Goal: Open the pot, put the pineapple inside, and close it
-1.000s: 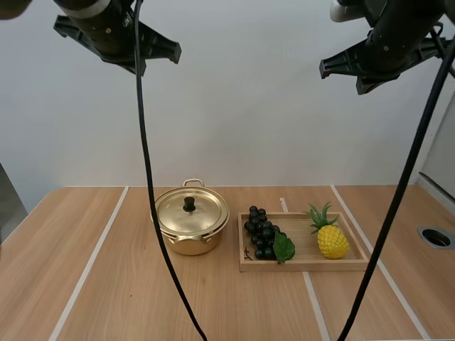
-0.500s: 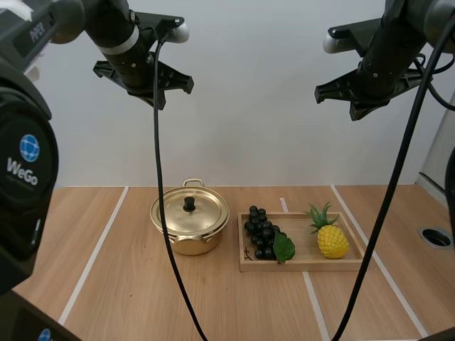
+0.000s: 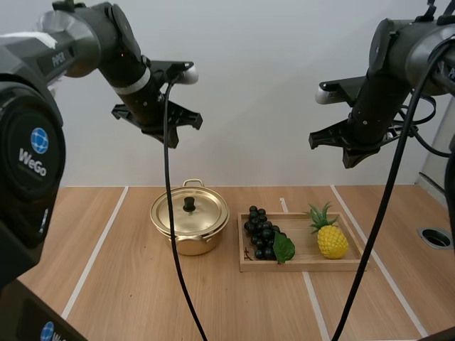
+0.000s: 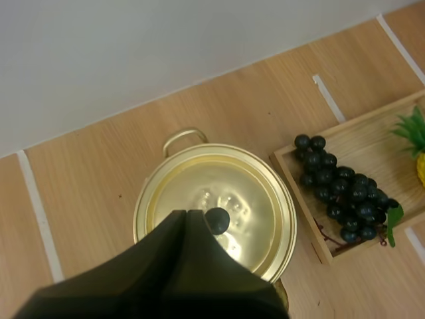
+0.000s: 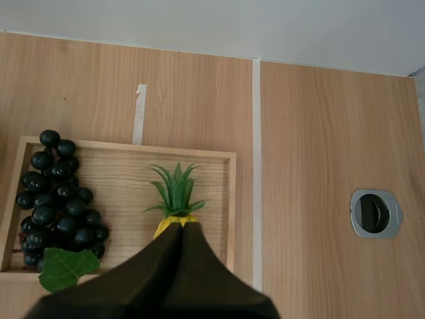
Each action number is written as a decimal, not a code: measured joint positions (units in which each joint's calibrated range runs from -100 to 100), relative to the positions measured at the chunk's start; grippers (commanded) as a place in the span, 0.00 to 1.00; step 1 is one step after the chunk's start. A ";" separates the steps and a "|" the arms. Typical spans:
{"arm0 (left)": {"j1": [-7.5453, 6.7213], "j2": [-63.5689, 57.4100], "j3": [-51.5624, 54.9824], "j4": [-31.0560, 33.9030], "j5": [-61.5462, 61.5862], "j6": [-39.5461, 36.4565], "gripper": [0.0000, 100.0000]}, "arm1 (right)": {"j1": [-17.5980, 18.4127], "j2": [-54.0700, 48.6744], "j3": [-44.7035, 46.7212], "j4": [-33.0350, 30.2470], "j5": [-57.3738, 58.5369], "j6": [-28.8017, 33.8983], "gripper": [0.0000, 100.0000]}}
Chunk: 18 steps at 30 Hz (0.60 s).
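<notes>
A gold pot with its lid on and a black knob stands left of a wooden tray. The yellow pineapple lies at the tray's right end. My left arm hangs high above the pot, my right arm high above the tray. In the left wrist view my left gripper is shut on nothing, its tip over the lid beside the knob. My right gripper is shut on nothing, its tip over the pineapple, hiding most of the fruit.
A bunch of dark grapes with a green leaf fills the tray's left end, next to the pot. A round metal fitting is set into the table at the far right. Pale stripes run across the wooden tabletop.
Both arms have come down from the top of the high view. The left arm has also shifted right, toward the pot. Pot, tray and fruit have not moved.
</notes>
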 measured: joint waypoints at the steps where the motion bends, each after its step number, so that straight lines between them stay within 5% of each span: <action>1: 0.00 0.00 1.50 0.00 0.00 0.97 0.00 | 0.00 0.00 0.11 0.00 -0.19 0.00 0.00; 9: 0.00 3.88 7.03 -0.34 0.00 5.49 0.00 | 0.00 0.00 0.33 0.00 -0.53 0.00 0.00; 12: 0.00 6.17 7.30 -1.16 0.00 5.87 0.09 | 0.00 0.00 0.33 0.00 -0.71 0.00 0.00; 16: 0.00 8.66 7.30 -2.83 0.00 6.57 0.41 | 0.00 0.51 0.33 0.00 -0.71 0.00 0.00; 18: 0.00 9.13 7.30 -3.19 0.00 6.81 0.69 | 0.00 1.26 0.33 0.00 -0.71 0.00 0.00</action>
